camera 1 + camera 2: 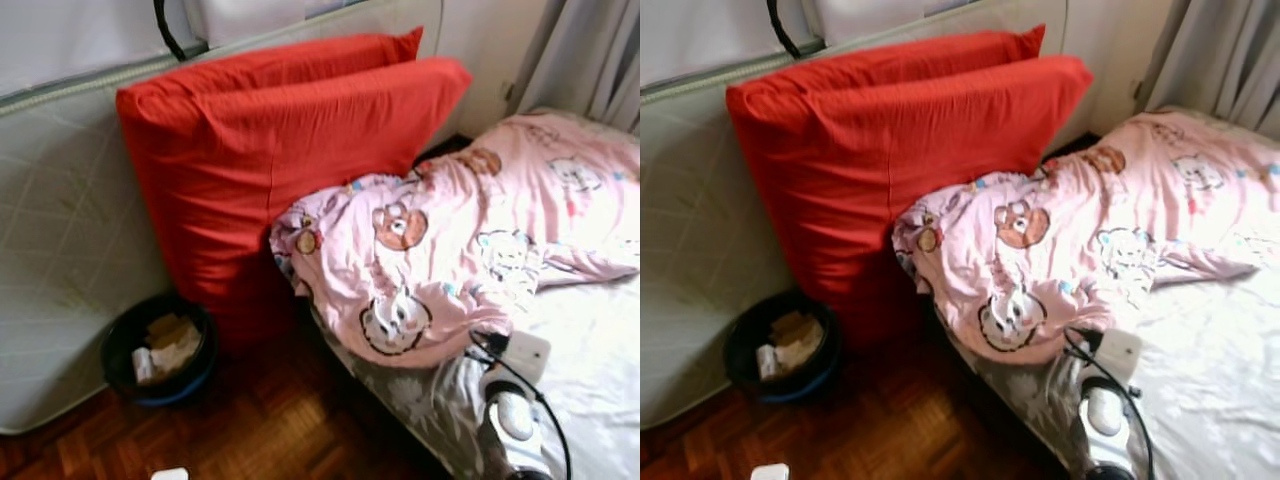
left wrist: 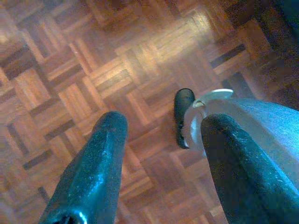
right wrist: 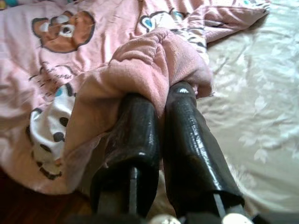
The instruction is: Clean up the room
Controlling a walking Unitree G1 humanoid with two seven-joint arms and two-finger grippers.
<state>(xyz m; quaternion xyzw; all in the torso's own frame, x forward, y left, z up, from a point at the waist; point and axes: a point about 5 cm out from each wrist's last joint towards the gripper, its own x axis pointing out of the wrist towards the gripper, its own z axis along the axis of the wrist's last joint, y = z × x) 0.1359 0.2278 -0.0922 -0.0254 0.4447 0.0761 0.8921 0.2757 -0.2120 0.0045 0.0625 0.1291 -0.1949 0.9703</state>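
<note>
The right tool (image 3: 156, 100) pinches a fold of the pink bear-print blanket (image 1: 450, 240) near the bed's (image 1: 600, 370) left edge. The left tool (image 2: 159, 135) hangs spread over the parquet floor (image 2: 93, 60). Beside the bed leans a folded red cushion (image 1: 270, 150) against an upright mattress (image 1: 60, 230) — a black wastebasket (image 1: 160, 350) at its foot.

Right claw (image 3: 161, 100) pinched closed ahead; left claw (image 2: 159, 154) hangs parted, pointing down.

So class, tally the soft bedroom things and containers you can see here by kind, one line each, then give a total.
Folded red cushion: 1
Pink bear-print blanket: 1, right gripper shut on its fold
Upright mattress: 1
Black bin with paper: 1
Total: 4
</note>
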